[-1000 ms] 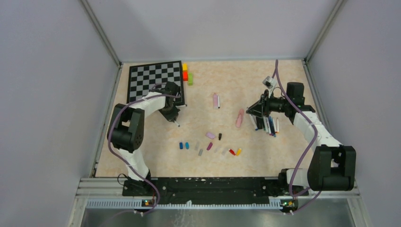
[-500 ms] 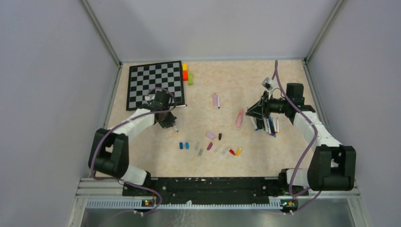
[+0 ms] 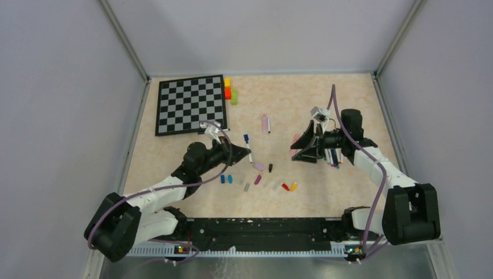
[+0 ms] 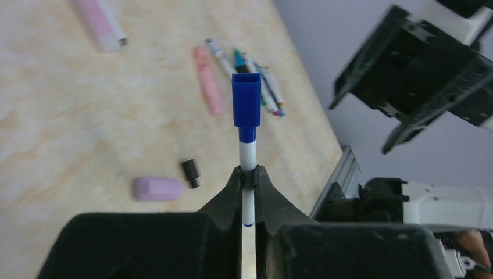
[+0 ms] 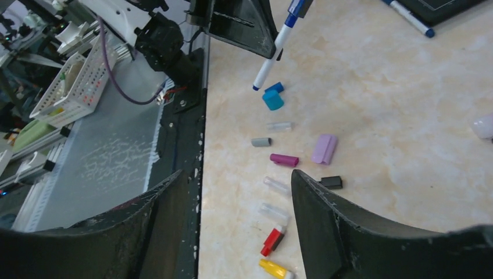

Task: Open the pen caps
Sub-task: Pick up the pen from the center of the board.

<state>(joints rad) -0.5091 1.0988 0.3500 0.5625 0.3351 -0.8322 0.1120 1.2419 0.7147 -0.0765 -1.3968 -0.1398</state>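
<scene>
- Left gripper [image 4: 248, 174]: jaws pinched tight on the white barrel of a pen [image 4: 248, 154], gripping it near its bare lower end.
- Blue cap [image 4: 246, 100]: seated on the far end of the held pen, beyond the fingertips. The pen is held clear of the table [image 3: 325, 99] and tilted, as the right wrist view shows.
- Right gripper [image 3: 296, 150]: jaws spread wide with nothing between them, turned toward the left gripper and well apart from it.
- Loose caps [image 3: 257, 179]: scattered on the table between the two grippers. They are blue, teal, grey, magenta, lilac, black, red and yellow (a few clear ones show best in the right wrist view). None touches either gripper.
- Pens [image 3: 332, 156]: a bundle lying side by side just right of the right gripper. Their ends are too small to tell whether they are capped.
- Pink highlighter [image 4: 208, 87]: flat on the table beside that bundle, largely hidden by the right gripper in the top view.
- Chessboard [image 3: 190, 103]: at the far left corner, with coloured blocks [image 3: 228, 90] along its right edge.
</scene>
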